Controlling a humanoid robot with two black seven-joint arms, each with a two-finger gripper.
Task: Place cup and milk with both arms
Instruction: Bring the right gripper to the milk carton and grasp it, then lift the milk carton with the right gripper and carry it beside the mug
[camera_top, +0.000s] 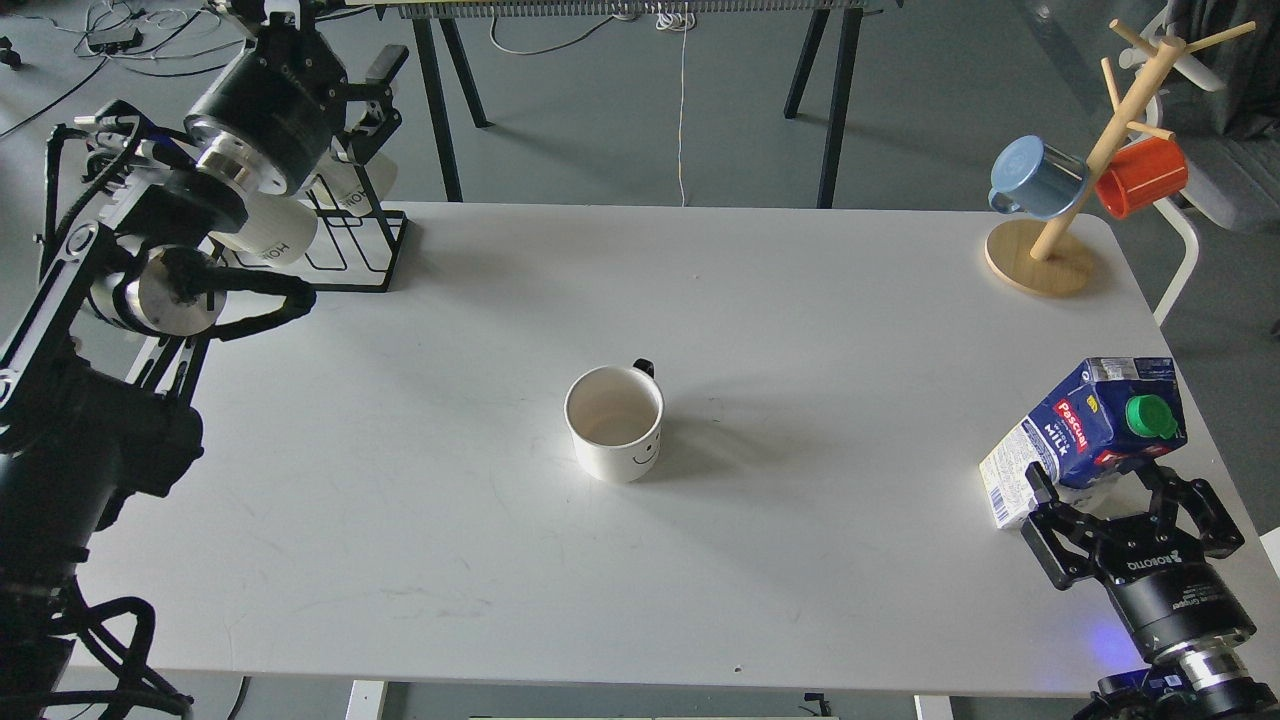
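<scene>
The cup (613, 424), a white mug with a smiley face and a black handle at its far side, stands upright in the middle of the white table (420, 520). The milk (1085, 435), a blue and white carton with a green cap, stands near the table's right edge. My right gripper (1098, 482) is open at the carton's near side, with one finger on each side of its middle. My left gripper (372, 95) is raised at the far left, above the mug rack, open and empty.
A black wire rack (350, 245) with white lettered mugs (270, 235) stands at the table's far left corner. A wooden mug tree (1045, 255) with a blue mug (1035, 178) and a red mug (1142, 176) stands at the far right corner.
</scene>
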